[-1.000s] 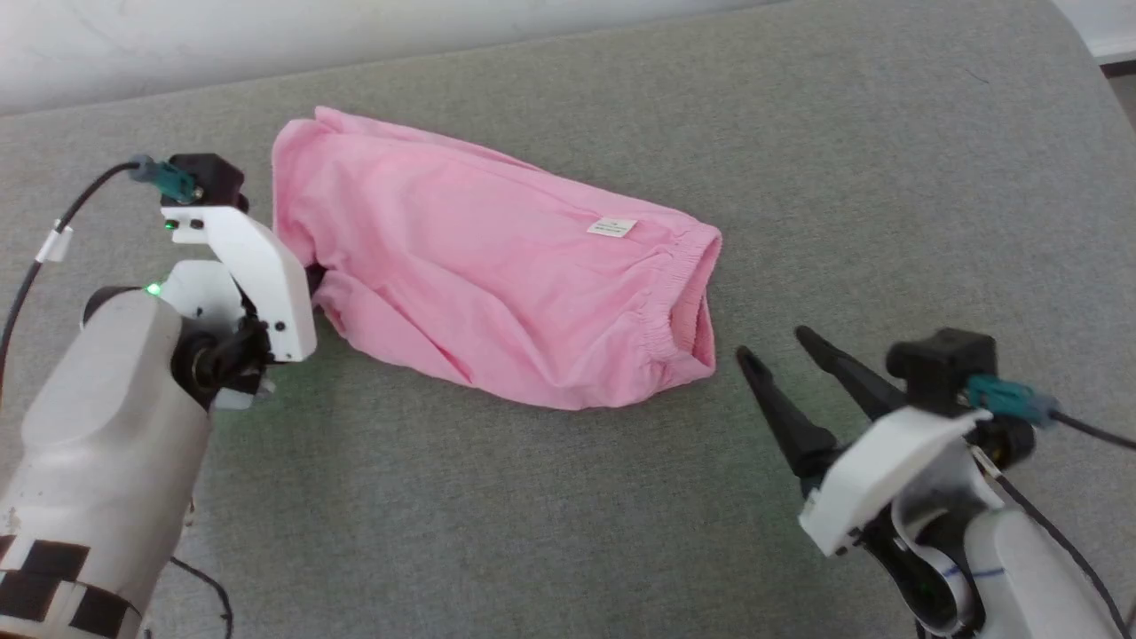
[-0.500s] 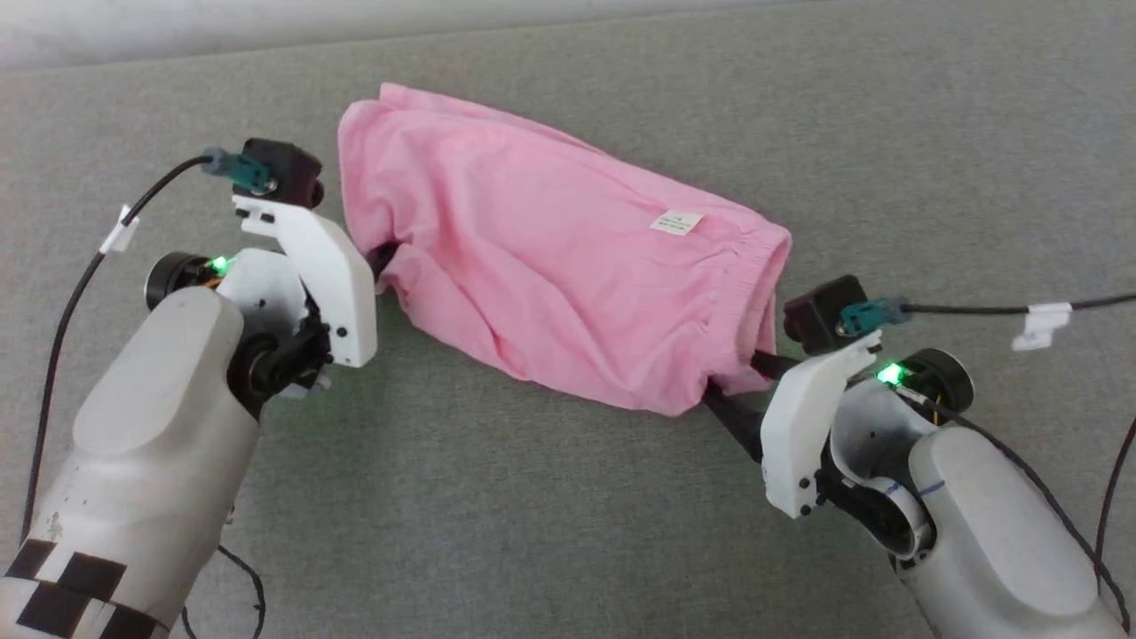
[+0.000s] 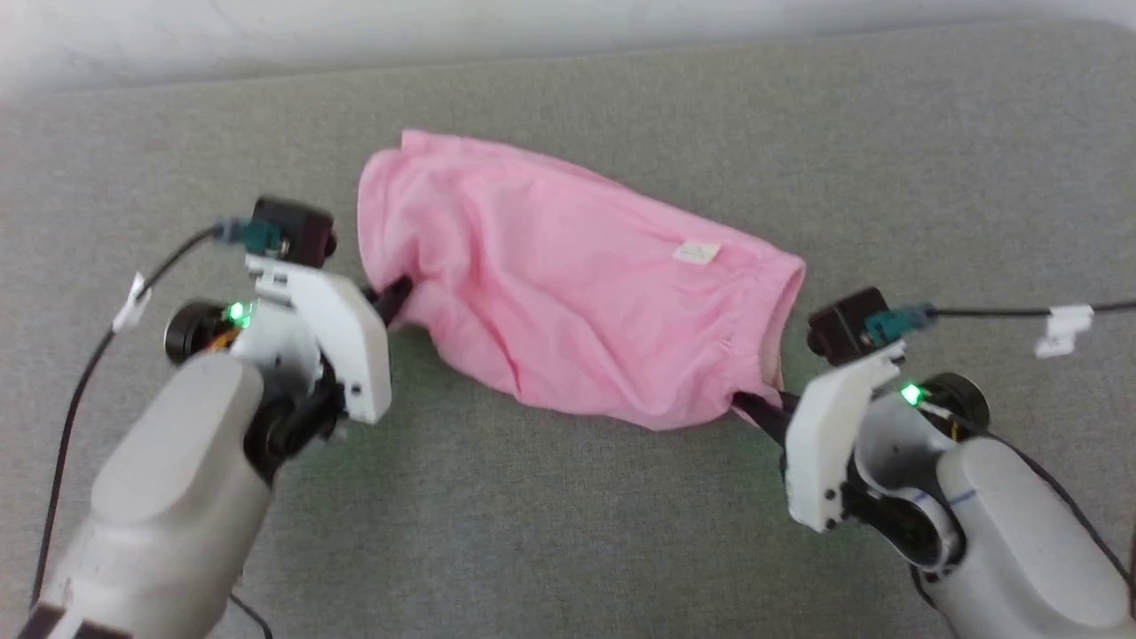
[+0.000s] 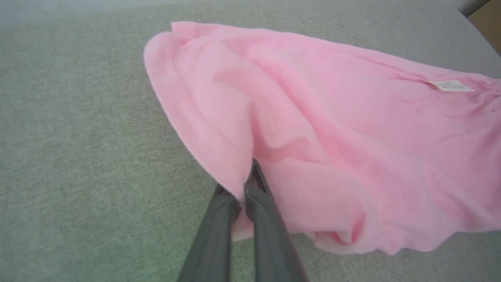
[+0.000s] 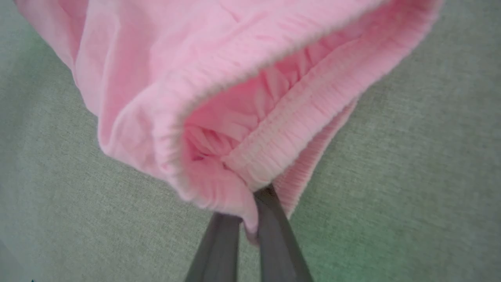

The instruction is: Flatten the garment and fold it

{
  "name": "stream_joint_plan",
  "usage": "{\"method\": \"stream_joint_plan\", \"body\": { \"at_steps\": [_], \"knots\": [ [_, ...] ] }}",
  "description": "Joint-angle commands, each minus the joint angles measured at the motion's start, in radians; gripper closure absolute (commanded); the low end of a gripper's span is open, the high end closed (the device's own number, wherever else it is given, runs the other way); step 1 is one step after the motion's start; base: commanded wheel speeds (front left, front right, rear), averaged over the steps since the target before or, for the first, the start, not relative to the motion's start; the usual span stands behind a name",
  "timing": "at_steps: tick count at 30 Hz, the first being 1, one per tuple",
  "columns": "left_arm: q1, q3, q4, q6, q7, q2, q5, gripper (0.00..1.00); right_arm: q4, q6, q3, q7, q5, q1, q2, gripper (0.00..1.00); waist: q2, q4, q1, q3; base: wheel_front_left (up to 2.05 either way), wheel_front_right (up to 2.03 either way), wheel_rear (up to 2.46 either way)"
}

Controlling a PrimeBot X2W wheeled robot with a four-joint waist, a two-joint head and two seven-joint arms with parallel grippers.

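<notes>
The pink garment (image 3: 577,293) lies bunched lengthwise on a grey-green woven surface (image 3: 532,532), with a blurred pale band (image 3: 266,35) beyond the surface's far edge. The left gripper (image 4: 239,182) is pinched on a hem fold (image 4: 231,156) at the garment's left end. The right gripper (image 5: 245,207) is clamped on the elastic waistband (image 5: 297,117) at its right end, near the white label (image 3: 697,254).

Head overlooks the garment (image 3: 577,293); wrists face it closely.
</notes>
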Motion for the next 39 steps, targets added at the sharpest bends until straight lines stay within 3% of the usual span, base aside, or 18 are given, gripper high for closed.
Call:
{"method": "stream_joint_plan", "body": {
  "at_steps": [1, 5, 13, 17, 18, 20, 21, 22, 23, 24, 25, 32, 35, 39],
  "knots": [
    [0.033, 0.005, -0.012, 0.011, -0.013, 0.010, 0.004, 1.00, -0.012, -0.001, -0.002, -0.011, 0.011, 0.021, -0.011, 1.00, 0.0000, 0.011, -0.0001, -0.053, 0.00, 0.00, 0.00],
    [0.150, 0.019, -0.093, 0.062, -0.059, 0.034, 0.002, 1.00, -0.065, -0.001, -0.028, -0.035, 0.037, 0.073, -0.056, 1.00, 0.0000, 0.031, -0.0001, -0.122, 0.00, 0.00, 0.00],
    [0.478, 0.032, -0.321, 0.205, -0.085, 0.091, -0.027, 1.00, -0.097, -0.001, -0.058, -0.015, 0.104, 0.205, -0.132, 1.00, 0.0000, 0.076, -0.0001, -0.210, 0.00, 0.00, 0.00],
    [0.607, 0.017, -0.380, 0.235, -0.091, 0.064, -0.071, 1.00, -0.073, -0.001, -0.063, -0.025, 0.110, 0.260, -0.150, 1.00, 0.0000, 0.098, -0.0001, -0.227, 0.00, 0.00, 0.00],
    [0.627, 0.013, -0.379, 0.242, -0.098, 0.054, -0.075, 1.00, -0.064, -0.001, -0.066, -0.036, 0.110, 0.268, -0.148, 0.92, 0.0000, 0.100, -0.0001, -0.228, 0.00, 0.00, 0.00],
    [0.656, 0.010, -0.369, 0.247, -0.120, 0.023, -0.090, 1.00, -0.041, -0.001, -0.071, -0.051, 0.101, 0.284, -0.146, 0.54, 0.0000, 0.102, -0.0001, -0.229, 0.00, 0.00, 0.00],
    [0.662, 0.007, -0.359, 0.247, -0.133, 0.011, -0.091, 1.00, -0.030, -0.001, -0.077, -0.059, 0.102, 0.292, -0.139, 0.00, 0.0000, 0.103, -0.0001, -0.229, 0.00, 0.00, 0.00],
    [0.663, 0.011, -0.348, 0.250, -0.154, -0.005, -0.092, 1.00, -0.024, -0.001, -0.083, -0.069, 0.110, 0.302, -0.128, 0.00, 0.0000, 0.104, -0.0001, -0.229, 0.00, 0.00, 0.00],
    [0.663, 0.015, -0.334, 0.252, -0.173, -0.019, -0.092, 0.85, -0.022, -0.001, -0.087, -0.081, 0.116, 0.311, -0.120, 0.00, 0.0000, 0.105, -0.0001, -0.230, 0.00, 0.00, 0.00],
    [0.661, 0.015, -0.320, 0.252, -0.189, -0.028, -0.088, 0.53, -0.023, -0.001, -0.094, -0.098, 0.122, 0.322, -0.112, 0.00, 0.0000, 0.105, -0.0001, -0.232, 0.00, 0.00, 0.00],
    [0.655, 0.017, -0.310, 0.253, -0.209, -0.035, -0.080, 0.00, -0.027, -0.001, -0.107, -0.121, 0.121, 0.333, -0.106, 0.00, 0.0000, 0.106, -0.0001, -0.233, 0.00, 0.00, 0.00],
    [0.622, 0.092, -0.302, 0.280, -0.440, -0.048, -0.007, 0.00, -0.161, -0.001, -0.246, -0.233, 0.044, 0.446, -0.020, 0.00, 0.0000, 0.090, -0.0001, -0.253, 0.00, 0.00, 0.00],
    [0.615, 0.122, -0.315, 0.291, -0.541, -0.048, 0.028, 0.00, -0.242, -0.001, -0.295, -0.203, 0.003, 0.482, 0.028, 0.00, 0.0000, 0.083, -0.0001, -0.258, 0.00, 0.00, 0.00],
    [0.610, 0.159, -0.336, 0.310, -0.602, -0.049, 0.105, 0.00, -0.345, -0.001, -0.334, -0.120, -0.053, 0.498, 0.062, 0.00, 0.0000, 0.087, -0.0001, -0.263, 0.00, 0.00, 0.00]
  ]
}}
